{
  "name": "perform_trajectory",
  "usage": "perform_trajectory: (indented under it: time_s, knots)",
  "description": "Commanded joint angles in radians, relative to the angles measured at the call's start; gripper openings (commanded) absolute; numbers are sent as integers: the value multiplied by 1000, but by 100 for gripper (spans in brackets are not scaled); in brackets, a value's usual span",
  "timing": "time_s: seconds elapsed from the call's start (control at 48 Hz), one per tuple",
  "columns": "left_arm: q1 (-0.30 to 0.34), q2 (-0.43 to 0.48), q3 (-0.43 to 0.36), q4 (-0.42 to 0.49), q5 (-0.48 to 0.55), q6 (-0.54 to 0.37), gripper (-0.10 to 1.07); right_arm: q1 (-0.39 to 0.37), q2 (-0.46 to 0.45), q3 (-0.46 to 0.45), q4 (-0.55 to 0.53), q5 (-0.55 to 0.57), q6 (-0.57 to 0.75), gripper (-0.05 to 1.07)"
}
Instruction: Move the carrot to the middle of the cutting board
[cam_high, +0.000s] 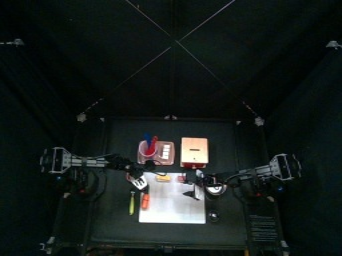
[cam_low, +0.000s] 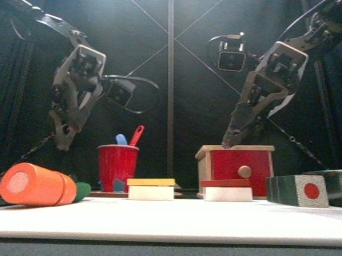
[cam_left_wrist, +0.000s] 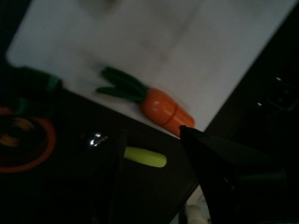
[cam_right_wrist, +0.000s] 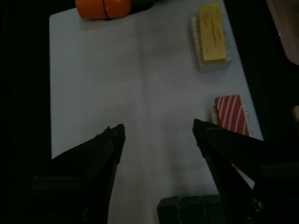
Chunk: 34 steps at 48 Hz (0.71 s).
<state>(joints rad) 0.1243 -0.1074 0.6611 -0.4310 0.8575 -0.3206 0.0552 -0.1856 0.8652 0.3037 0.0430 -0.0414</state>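
Two open claws, nothing held. On the left, the left gripper (cam_left_wrist: 158, 188) hangs wide above the small orange tapered carrot (cam_left_wrist: 163, 107) with green leaves, which lies at the edge of the large flat white cutting board (cam_left_wrist: 140, 44), wholly on the board. A yellow-green stick (cam_left_wrist: 146, 157) sits just beside it; a sloppy descent could pinch that instead, or nudge the carrot off the rim. On the right, the right gripper (cam_right_wrist: 158, 144) hovers spread over bare board and may obstruct the placement.

White cutting board (cam_high: 177, 205) at table's front, carrot (cam_high: 146, 196) seemingly at its left edge, tan board (cam_high: 198, 151) behind.
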Motion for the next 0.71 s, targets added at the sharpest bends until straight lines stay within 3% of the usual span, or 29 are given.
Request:
perform_trajectory:
  time_s: [0.0,0.25,0.521,0.688]
  knots:
    - [-58,15,-29,32,2,-101,88,3,-14,-6,3,-3,0,95]
    - [-201,35,-25,84,-147,-388,89,2,-14,2,-26,-3,-3,95]
    - [-230,55,6,186,-183,-597,89,15,-12,9,-43,-3,-3,94]
    - [-241,92,9,202,-207,-653,89,23,-12,20,-49,-5,-3,94]
